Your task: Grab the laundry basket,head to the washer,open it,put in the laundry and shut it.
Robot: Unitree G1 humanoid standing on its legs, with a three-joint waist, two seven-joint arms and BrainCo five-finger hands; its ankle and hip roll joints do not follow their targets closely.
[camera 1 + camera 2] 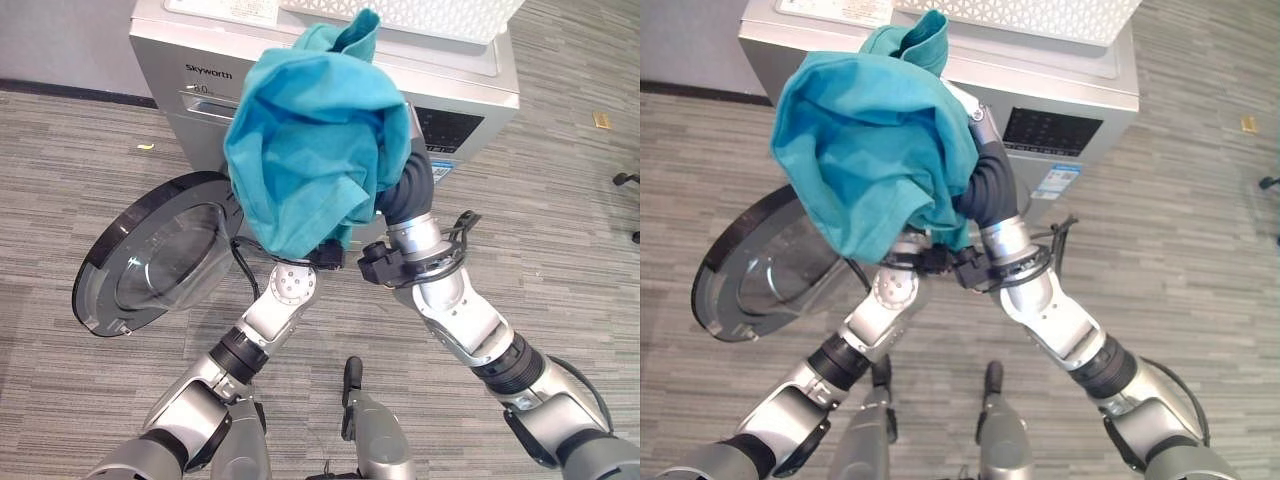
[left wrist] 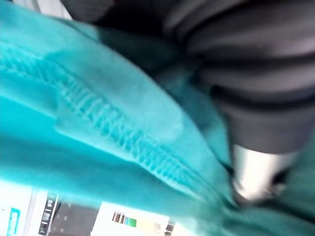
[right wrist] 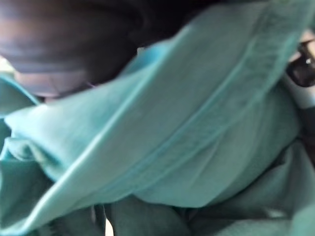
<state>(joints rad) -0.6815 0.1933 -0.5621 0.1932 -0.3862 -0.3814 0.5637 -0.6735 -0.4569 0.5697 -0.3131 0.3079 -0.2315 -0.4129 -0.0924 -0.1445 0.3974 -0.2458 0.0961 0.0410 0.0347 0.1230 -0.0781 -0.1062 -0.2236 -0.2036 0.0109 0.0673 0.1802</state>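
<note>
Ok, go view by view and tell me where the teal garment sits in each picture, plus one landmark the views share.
Left eye view: the teal garment bunches at upper centre, in front of the washer.
Right eye view: it sits upper left of centre, over the open washer door.
Left wrist view: teal cloth with a stitched seam spreads across the frame.
Right wrist view: folded teal cloth close up.
Shared landmark: the silver washer in both eye views.
</note>
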